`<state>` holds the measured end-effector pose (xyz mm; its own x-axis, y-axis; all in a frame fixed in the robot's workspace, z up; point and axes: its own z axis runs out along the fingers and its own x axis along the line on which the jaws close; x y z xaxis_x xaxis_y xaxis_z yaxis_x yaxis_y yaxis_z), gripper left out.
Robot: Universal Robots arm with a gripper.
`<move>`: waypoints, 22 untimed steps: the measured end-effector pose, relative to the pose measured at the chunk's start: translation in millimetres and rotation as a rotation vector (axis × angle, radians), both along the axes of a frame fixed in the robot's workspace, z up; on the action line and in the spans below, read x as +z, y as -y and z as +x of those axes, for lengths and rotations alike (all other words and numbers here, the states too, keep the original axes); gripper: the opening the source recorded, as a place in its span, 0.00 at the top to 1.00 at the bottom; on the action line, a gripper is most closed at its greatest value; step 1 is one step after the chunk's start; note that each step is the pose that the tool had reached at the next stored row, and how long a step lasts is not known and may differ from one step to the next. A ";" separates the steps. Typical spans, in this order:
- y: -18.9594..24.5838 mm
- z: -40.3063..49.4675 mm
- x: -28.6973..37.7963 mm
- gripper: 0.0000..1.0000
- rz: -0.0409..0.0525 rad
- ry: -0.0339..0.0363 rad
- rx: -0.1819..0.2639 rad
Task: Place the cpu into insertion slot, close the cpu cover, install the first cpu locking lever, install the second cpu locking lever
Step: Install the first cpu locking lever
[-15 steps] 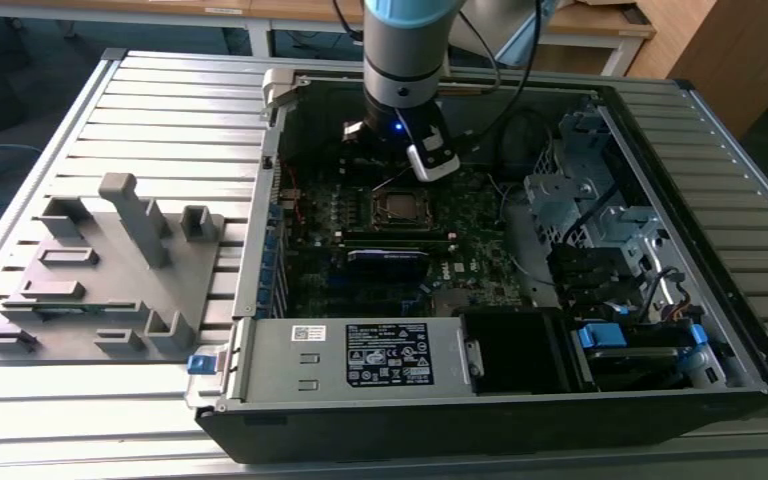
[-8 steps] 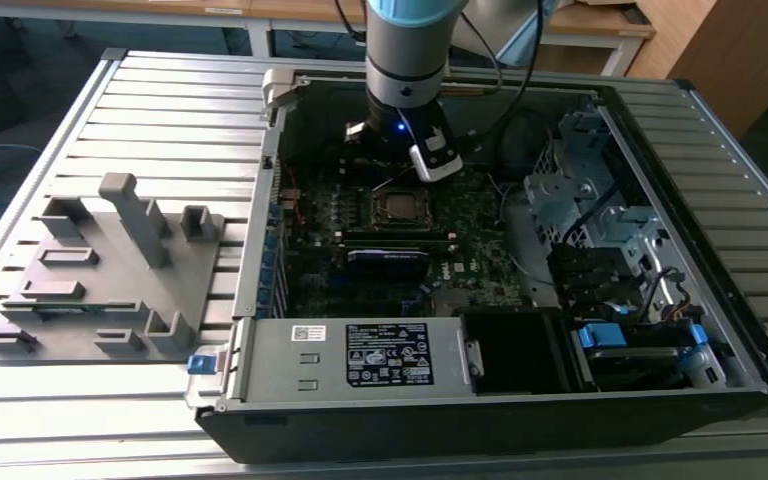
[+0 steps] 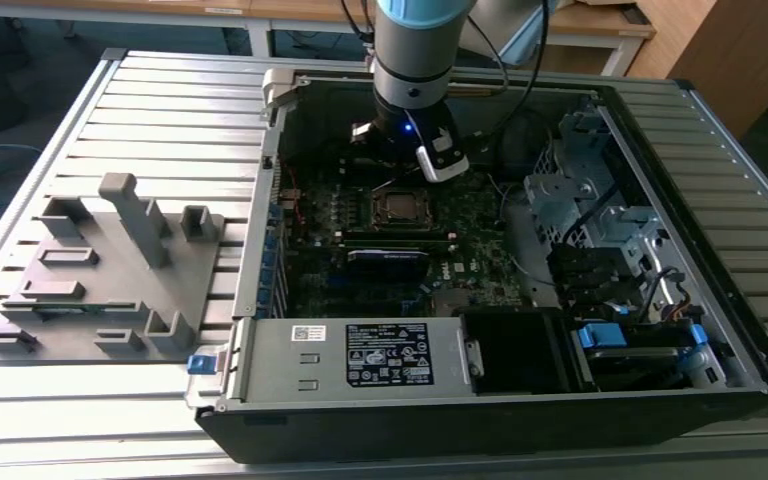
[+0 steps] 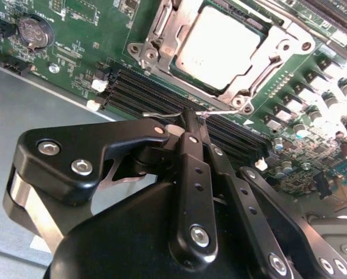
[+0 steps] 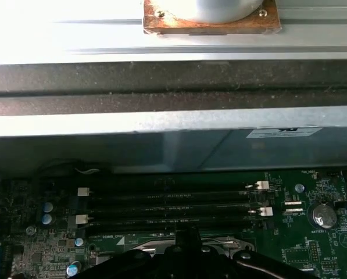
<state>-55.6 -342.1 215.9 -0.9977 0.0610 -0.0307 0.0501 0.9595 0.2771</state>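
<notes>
The cpu (image 4: 219,46) lies flat in the insertion slot (image 4: 141,52), its silvery top showing through the window of the cpu cover (image 4: 265,58), which is down over it. In the exterior view the cpu (image 3: 396,207) sits mid-board, just in front of the arm's wrist (image 3: 411,110). My gripper (image 4: 192,119) is shut, its black fingertips at a thin silvery locking lever (image 4: 161,115) that runs along the socket's edge beside the memory slots (image 4: 144,93). Whether the wire is pinched between the fingers I cannot tell. The gripper (image 5: 188,238) also shows in the first wrist view.
The board lies inside an open computer case (image 3: 264,100). A case wall (image 5: 173,125) stands beyond the memory slots (image 5: 173,203). A power supply (image 3: 357,355) and drive cages (image 3: 584,200) border the board. A grey fixture plate (image 3: 104,270) lies at the exterior view's left.
</notes>
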 end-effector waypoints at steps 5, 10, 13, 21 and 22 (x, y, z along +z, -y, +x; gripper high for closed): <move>-0.1 0.3 -0.7 0.90 0.0003 0.0003 0.000; 0.0 0.2 -2.2 0.90 -0.0003 0.0022 0.000; 0.0 0.2 -3.3 0.90 -0.0001 0.0023 0.000; 0.0 0.2 -4.0 0.90 -0.0002 0.0023 0.000; 0.0 0.2 -4.1 0.90 -0.0001 0.0024 0.000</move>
